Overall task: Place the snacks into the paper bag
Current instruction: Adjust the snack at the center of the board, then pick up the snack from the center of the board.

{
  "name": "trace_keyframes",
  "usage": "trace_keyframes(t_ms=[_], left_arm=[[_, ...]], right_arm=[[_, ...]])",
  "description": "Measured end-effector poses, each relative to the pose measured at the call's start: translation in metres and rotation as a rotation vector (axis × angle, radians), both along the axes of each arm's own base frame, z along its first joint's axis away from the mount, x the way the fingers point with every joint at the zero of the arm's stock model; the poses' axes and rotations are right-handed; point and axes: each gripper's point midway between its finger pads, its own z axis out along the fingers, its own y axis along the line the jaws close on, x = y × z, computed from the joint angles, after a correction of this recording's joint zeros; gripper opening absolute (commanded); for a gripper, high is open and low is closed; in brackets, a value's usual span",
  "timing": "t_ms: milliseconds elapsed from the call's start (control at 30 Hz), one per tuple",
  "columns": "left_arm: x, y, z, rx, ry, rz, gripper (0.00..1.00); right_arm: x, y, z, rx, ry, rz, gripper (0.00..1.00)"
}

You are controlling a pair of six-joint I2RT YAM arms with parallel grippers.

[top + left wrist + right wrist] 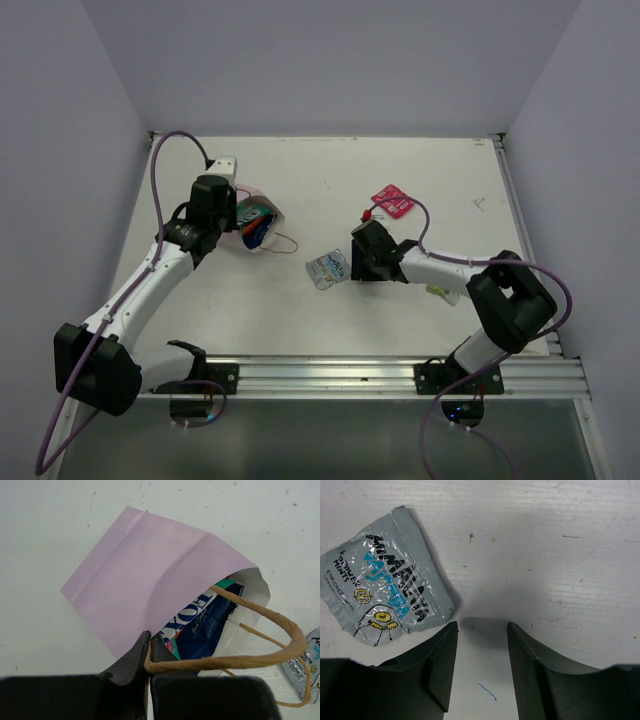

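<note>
Mouth of the paper bag is pretty crowded: dark blue packet fills it, string handle loops across. The table is open along its near edge, middle.

The paper bag hides most of the dark blue packet, and only a sliver of the teal packet shows. The right arm covers part of a yellowish packet.
</note>
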Motion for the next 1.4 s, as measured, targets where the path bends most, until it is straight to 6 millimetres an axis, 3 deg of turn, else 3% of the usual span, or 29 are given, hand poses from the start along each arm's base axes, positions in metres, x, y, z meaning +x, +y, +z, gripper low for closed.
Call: trace_keyframes(t_ms=[367, 933, 1067, 1167, 1400], left_arm=[[0.000, 0.000, 0.000, 0.000, 0.000, 0.000, 0.00], [0.000, 0.000, 0.000, 0.000, 0.000, 0.000, 0.00], [0.000, 0.000, 0.000, 0.000, 0.000, 0.000, 0.00], [0.000, 0.000, 0.000, 0.000, 0.000, 0.000, 0.00], [0.000, 0.000, 0.000, 0.000, 0.000, 0.000, 0.00]], right_arm=[[-0.009, 0.009, 0.001, 0.019, 0.060, 0.061, 0.50], [0.006, 0.041, -0.001, -0.028, 0.070, 0.149, 0.49], [0.009, 0.042, -0.002, -0.041, 0.071, 0.153, 0.42], [0.012, 0.040, -0.004, -0.066, 0.069, 0.151, 0.32], [0.018, 0.038, -0.011, -0.105, 0.060, 0.156, 0.00]])
